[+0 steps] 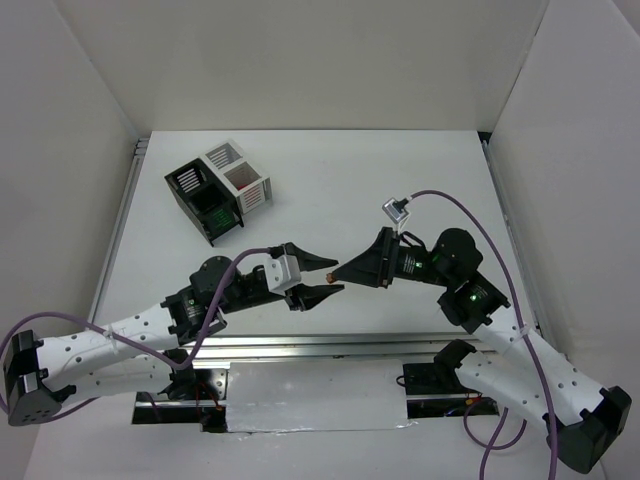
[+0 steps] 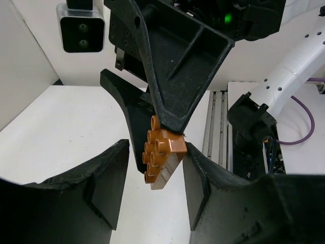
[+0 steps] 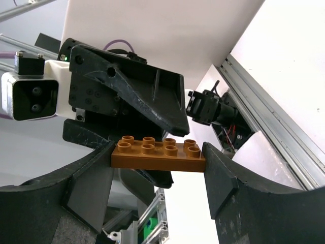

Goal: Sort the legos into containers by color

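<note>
My right gripper (image 3: 157, 151) is shut on a brown brick (image 3: 158, 155), pinching it by its two short ends, studs up, above the table. In the top view the brick (image 1: 334, 283) hangs mid-table between both grippers. My left gripper (image 2: 155, 152) is open, its fingers either side of the brick (image 2: 162, 157). Its right fingertip (image 2: 190, 152) is at the brick's edge and the left one stands apart. The black bin (image 1: 203, 205) and white bin (image 1: 240, 175) stand joined at the far left. Something green lies in the black one and something reddish in the white one.
White walls enclose the table on three sides. An aluminium rail (image 1: 330, 345) runs along the near edge, with side rails left and right. A purple cable (image 1: 470, 215) loops over my right arm. No loose bricks show on the table top.
</note>
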`<action>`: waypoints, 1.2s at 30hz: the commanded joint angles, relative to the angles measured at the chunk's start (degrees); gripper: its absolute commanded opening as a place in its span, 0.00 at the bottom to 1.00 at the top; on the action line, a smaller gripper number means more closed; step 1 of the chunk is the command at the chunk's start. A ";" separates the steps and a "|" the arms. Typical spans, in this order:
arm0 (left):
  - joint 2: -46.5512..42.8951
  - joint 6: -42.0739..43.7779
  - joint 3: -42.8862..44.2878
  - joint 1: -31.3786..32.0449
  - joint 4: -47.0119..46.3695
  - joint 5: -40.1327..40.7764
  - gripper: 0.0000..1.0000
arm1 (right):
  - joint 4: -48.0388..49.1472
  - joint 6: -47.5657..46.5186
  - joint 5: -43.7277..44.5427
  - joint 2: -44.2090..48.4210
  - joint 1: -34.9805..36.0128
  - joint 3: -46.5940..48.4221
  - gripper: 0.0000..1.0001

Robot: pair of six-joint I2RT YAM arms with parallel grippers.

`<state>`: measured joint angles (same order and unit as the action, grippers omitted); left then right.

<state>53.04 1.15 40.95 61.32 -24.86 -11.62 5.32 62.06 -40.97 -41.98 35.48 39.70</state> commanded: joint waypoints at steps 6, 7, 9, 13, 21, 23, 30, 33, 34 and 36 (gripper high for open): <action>0.31 -0.27 2.73 0.29 -2.13 0.89 0.18 | 1.88 -0.36 1.07 0.23 0.55 -0.94 0.00; 0.92 -0.36 3.08 0.29 -1.69 1.59 0.10 | 2.32 -0.28 1.07 0.32 0.64 -1.03 0.00; 2.06 -0.71 4.05 0.29 -0.63 5.17 0.00 | 2.59 -0.71 0.81 0.58 0.64 -1.12 0.15; 4.00 -4.56 4.58 -0.58 0.69 25.14 0.00 | -8.36 -7.89 9.30 2.33 -0.41 1.06 1.00; 23.03 -34.87 25.03 -39.97 36.51 42.12 0.00 | -23.96 -13.98 36.84 10.94 -1.56 1.44 1.00; 28.93 -39.54 31.10 -45.74 44.00 43.69 0.00 | -23.34 -14.69 35.35 11.65 -1.47 0.90 1.00; 46.08 -39.39 50.67 -57.71 49.81 45.72 0.00 | -22.90 -16.27 29.90 11.04 -1.65 -1.38 1.00; 51.37 -37.81 56.06 -58.07 52.98 46.33 0.00 | -22.46 -16.71 29.46 11.04 -1.65 -2.08 1.00; 51.90 -37.54 56.26 -58.15 52.99 46.33 0.04 | -22.37 -16.80 29.54 10.86 -1.56 -2.26 1.00; 52.43 -36.92 55.39 -58.16 51.32 46.77 0.10 | -21.94 -17.15 29.46 10.43 -1.47 -2.09 1.00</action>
<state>105.19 -36.29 94.78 3.05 24.40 32.95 -18.24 46.57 -11.05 -31.09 34.11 37.80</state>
